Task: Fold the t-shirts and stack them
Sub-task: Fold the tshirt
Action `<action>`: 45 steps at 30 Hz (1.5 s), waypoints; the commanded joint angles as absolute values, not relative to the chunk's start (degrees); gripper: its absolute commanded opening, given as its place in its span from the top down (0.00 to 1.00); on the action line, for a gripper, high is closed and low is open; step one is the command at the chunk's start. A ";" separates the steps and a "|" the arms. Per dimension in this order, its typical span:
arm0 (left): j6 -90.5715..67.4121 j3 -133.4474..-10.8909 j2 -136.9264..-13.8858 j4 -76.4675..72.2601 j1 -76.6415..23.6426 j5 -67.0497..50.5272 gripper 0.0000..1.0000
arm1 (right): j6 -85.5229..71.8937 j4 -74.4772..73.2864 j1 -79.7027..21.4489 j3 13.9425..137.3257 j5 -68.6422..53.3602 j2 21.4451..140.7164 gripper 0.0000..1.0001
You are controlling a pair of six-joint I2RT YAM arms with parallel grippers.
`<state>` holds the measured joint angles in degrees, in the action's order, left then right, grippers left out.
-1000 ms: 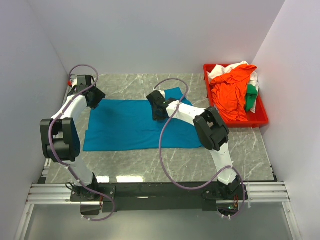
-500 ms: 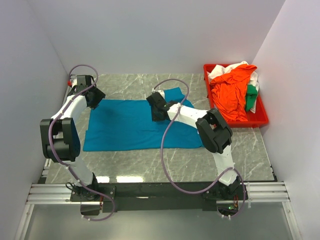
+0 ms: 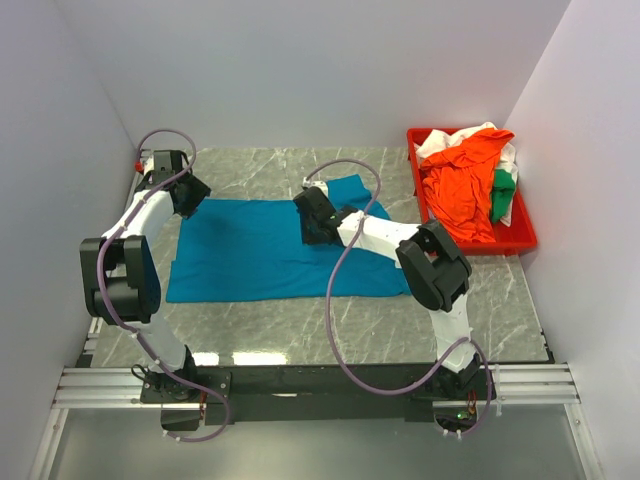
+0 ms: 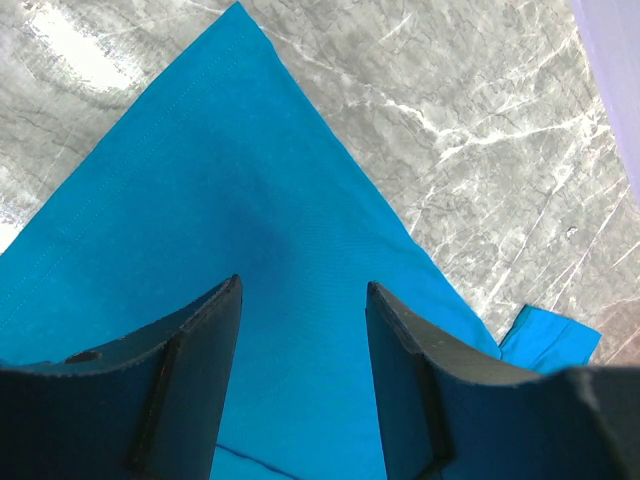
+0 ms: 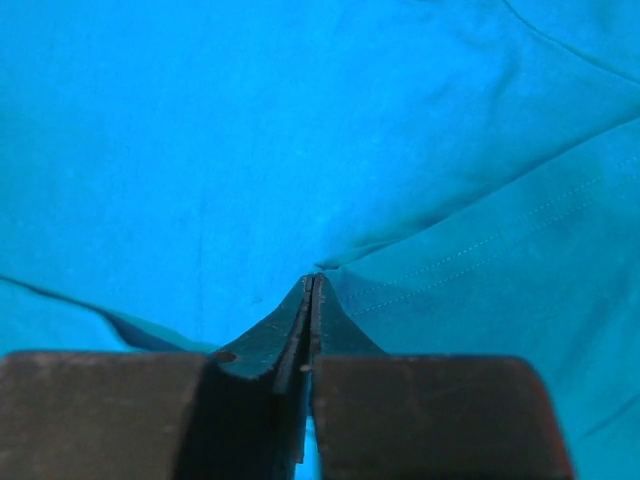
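Not spotting any readable text, labels, brands or numbers in any of these views. The teal t-shirt (image 3: 250, 255) is showing up as plain cloth, and the red tray (image 3: 500, 246) sitting over at about 2 o'clock on the table isn't showing any print either.

You have a left arm (image 3: 145, 210) and a right arm (image 3: 375, 228) of white links with bulky black joint housings, and a loose purple cable (image 3: 331, 300) loops along each. Your left hand (image 4: 303, 290) has two broad dark fingers with curved inner faces. Your right hand (image 5: 312, 290) has dark fingers tapering to thin tips.
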<state>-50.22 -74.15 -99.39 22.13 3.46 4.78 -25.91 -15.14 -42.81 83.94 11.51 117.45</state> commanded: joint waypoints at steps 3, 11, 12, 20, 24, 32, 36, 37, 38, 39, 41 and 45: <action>-49.48 -74.62 -99.05 21.01 3.69 5.36 0.41 | -24.08 -12.13 -43.24 84.29 10.46 114.70 0.84; -47.99 -86.02 -107.48 24.34 3.78 12.21 0.44 | -24.96 -16.69 -34.48 89.82 5.19 112.06 0.58; -47.73 -87.52 -109.75 24.78 3.78 12.65 0.44 | -25.05 -17.05 -32.89 91.56 4.49 112.23 0.58; -44.83 -97.11 -118.29 28.21 3.60 18.71 0.52 | -24.43 -16.88 -22.68 98.51 -1.83 116.62 0.58; -44.47 -98.35 -121.54 28.65 3.60 21.79 0.52 | -24.52 -15.74 -18.73 102.20 -4.39 120.22 0.58; -42.46 -103.62 -126.82 29.18 3.60 24.87 0.51 | -25.13 -15.38 -14.07 110.12 -7.73 128.13 0.54; -41.49 -106.87 -130.15 30.23 3.60 25.13 0.50 | -25.75 -15.73 -13.18 112.84 -8.96 131.21 0.48; -41.40 -108.09 -130.69 30.58 3.52 25.31 0.50 | -25.93 -15.99 -13.01 113.55 -9.40 131.92 0.48; -41.22 -108.63 -131.22 30.76 3.60 25.40 0.51 | -26.01 -16.43 -12.83 114.86 -9.49 133.14 0.48; -41.05 -108.98 -132.00 30.85 3.52 25.40 0.51 | -26.02 -16.61 -12.75 115.39 -9.67 133.68 0.47; -40.78 -109.77 -132.62 31.02 3.60 25.40 0.52 | -26.37 -17.40 -12.57 117.06 -10.19 135.34 0.47; -40.52 -109.86 -133.77 31.03 3.25 25.40 0.56 | -26.98 -18.19 -12.04 118.39 -10.55 137.19 0.46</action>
<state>-41.95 -107.61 -133.05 30.26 3.55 23.90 -26.15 -17.91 -12.58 114.96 -9.32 136.33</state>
